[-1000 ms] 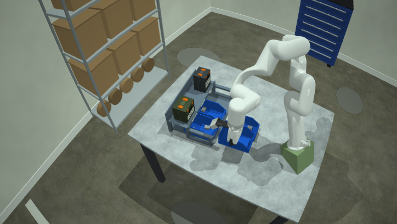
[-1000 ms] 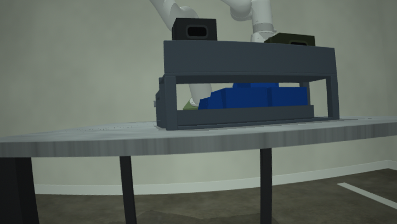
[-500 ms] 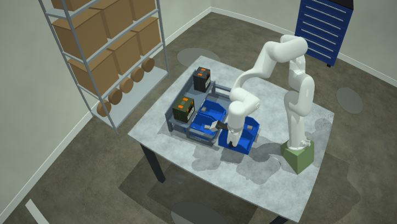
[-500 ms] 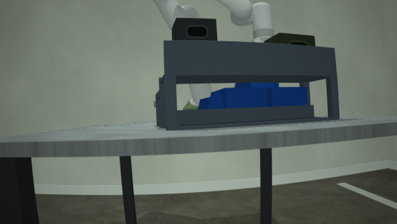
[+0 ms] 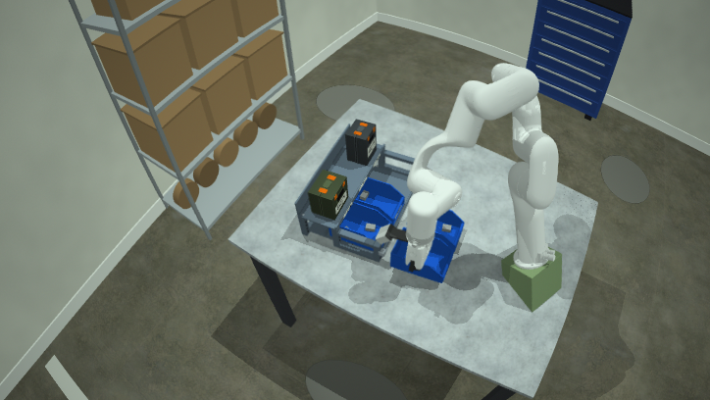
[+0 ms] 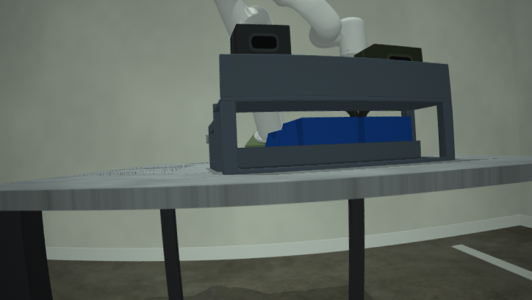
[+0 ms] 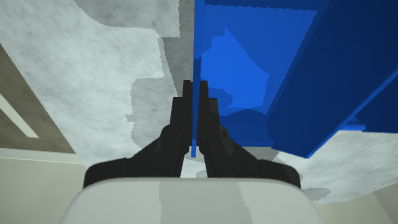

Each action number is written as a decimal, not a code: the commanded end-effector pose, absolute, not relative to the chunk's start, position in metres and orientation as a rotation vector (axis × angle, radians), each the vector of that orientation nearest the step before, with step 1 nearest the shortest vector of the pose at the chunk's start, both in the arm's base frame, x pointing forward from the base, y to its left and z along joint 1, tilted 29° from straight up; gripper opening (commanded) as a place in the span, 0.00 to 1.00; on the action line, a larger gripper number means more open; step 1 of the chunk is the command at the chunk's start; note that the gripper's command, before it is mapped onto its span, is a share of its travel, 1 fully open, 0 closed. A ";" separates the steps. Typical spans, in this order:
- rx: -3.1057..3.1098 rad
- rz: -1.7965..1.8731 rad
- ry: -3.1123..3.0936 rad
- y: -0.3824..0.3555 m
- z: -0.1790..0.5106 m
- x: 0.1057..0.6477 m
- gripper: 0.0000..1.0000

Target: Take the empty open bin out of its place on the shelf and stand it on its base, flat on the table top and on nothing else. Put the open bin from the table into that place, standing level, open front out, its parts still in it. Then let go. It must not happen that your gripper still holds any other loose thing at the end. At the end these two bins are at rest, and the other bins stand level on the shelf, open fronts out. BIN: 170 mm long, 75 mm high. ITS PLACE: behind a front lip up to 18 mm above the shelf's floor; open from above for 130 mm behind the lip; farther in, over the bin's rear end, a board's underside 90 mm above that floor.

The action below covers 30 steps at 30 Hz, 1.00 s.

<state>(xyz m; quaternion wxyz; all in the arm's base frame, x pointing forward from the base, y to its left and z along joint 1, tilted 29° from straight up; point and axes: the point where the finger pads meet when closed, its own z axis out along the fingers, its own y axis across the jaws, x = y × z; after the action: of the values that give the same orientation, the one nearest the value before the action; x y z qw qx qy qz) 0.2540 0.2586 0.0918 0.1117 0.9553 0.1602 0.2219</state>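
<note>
The tool (image 5: 412, 267) (image 6: 358, 114) (image 7: 195, 94) is closed on one thin wall of the empty bin (image 5: 432, 258) (image 7: 240, 60), low over or on the desk (image 5: 496, 337) (image 6: 260, 193) (image 7: 115, 55) before the shelf (image 5: 358, 248) (image 6: 334, 76); probably light and stiff, it might pivot, so a mid-wall hold suits.

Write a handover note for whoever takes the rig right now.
Gripper: shut on a side wall of the empty bin.
Empty bin: off the shelf, low over or on the table; can't tell which.
Parts bin: beside it, still on the shelf, part inside.
Done: empty bin out.
Left: set it flat on the table alone, let go; put the parts bin level in the shelf place, open front out; release.
</note>
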 end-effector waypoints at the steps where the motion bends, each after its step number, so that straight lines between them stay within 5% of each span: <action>1: 2.807 0.660 0.470 0.260 0.085 0.260 0.00; 30: 2.807 0.660 0.470 0.259 0.077 0.264 0.00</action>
<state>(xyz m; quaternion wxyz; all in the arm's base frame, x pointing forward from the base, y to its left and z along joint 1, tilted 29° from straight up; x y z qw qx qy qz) 0.2629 0.2578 0.0772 0.1111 0.9550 0.1599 0.2237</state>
